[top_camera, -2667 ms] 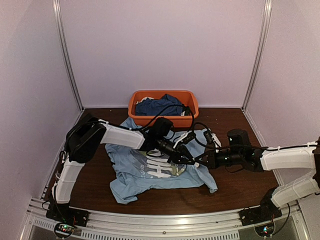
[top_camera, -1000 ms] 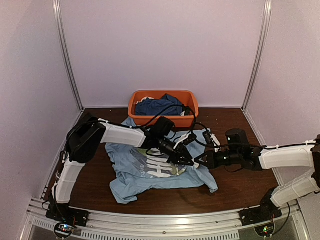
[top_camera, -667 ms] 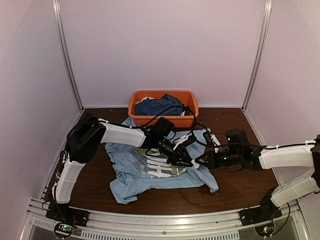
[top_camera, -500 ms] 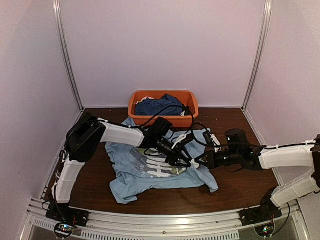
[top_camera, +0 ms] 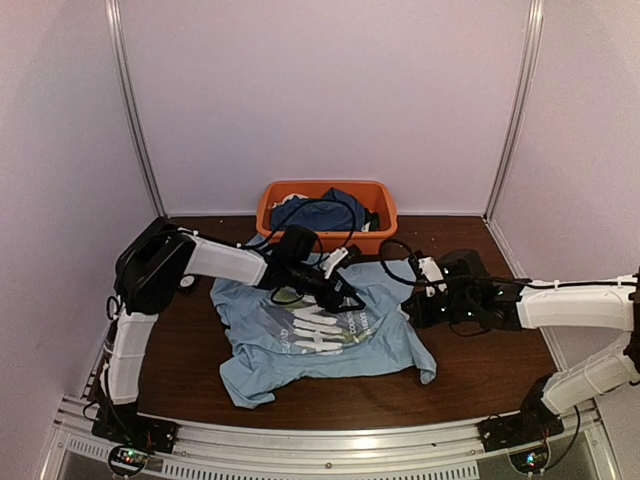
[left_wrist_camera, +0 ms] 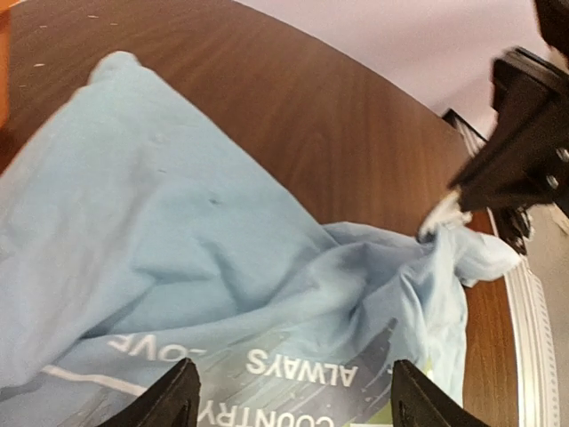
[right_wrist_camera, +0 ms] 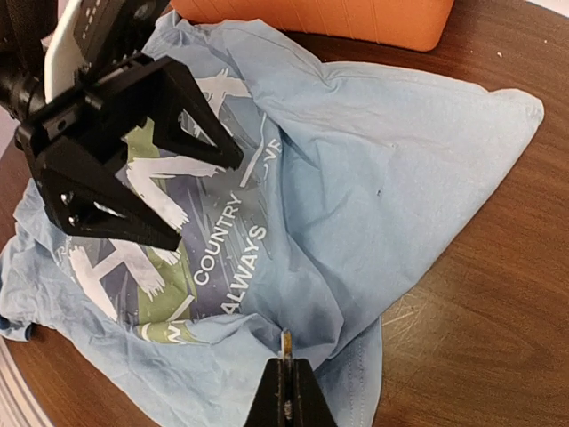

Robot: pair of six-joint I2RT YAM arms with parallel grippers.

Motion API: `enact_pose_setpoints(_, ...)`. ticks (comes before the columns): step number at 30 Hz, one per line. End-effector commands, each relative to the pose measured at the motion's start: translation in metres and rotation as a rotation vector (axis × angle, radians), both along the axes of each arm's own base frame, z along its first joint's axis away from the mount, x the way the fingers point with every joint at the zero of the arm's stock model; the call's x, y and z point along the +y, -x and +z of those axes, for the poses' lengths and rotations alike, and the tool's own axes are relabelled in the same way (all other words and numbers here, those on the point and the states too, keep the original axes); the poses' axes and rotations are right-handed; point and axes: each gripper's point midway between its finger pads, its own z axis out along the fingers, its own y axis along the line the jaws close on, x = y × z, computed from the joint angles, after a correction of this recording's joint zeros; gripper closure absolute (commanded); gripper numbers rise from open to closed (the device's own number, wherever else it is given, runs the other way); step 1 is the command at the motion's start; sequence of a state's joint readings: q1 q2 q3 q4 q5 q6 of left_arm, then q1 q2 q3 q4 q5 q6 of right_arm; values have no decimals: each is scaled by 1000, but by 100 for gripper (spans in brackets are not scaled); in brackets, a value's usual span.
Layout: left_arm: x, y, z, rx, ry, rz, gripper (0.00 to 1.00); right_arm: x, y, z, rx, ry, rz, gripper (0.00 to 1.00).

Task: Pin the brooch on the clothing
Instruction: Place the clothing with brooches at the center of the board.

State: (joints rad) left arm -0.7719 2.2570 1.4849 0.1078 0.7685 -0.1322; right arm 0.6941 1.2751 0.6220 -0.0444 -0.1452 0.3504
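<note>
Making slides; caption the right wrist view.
Shut right gripper pinches edge of light blue printed T-shirt; open left gripper hovers above print.

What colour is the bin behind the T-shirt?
Orange; the bin shows best in the top external view.

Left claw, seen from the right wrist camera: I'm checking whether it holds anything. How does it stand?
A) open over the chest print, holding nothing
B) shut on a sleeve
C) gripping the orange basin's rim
A: the left claw stands spread wide above the printed chest of the light blue T-shirt, with only the print showing in the gap.
</note>
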Motion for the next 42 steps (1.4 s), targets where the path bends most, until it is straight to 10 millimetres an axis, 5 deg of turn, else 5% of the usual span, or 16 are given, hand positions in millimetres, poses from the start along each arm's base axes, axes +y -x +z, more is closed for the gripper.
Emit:
enact_pose_setpoints(1,22,-43,16,-42,-130,306,25,2,-4,-4,-82,243,-34,100)
enact_pose_setpoints(7,64,-63,2,-15,-288,519,23,49,13,-16,-121,386,80,100)
enact_pose_setpoints(9,75,-63,-4,-11,-326,551,23,63,21,-19,-114,392,128,90)
enact_pose_setpoints(12,85,-59,-14,-7,-360,570,23,72,30,-15,-90,338,173,62)
enact_pose_setpoints(15,89,-55,-20,-1,-375,574,23,69,32,5,-96,241,161,40)
enact_pose_setpoints(18,92,-56,-22,-3,-387,586,23,56,29,23,-87,126,119,31)
enact_pose_setpoints(22,95,-59,-24,-10,-401,605,23,25,19,20,-32,49,1,30)
enact_pose_setpoints(28,97,-61,-24,-11,-414,623,23,-22,14,-33,85,214,-160,31)
enact_pose_setpoints(42,100,-62,-3,-33,-384,643,16,-40,34,-89,242,301,-206,37)
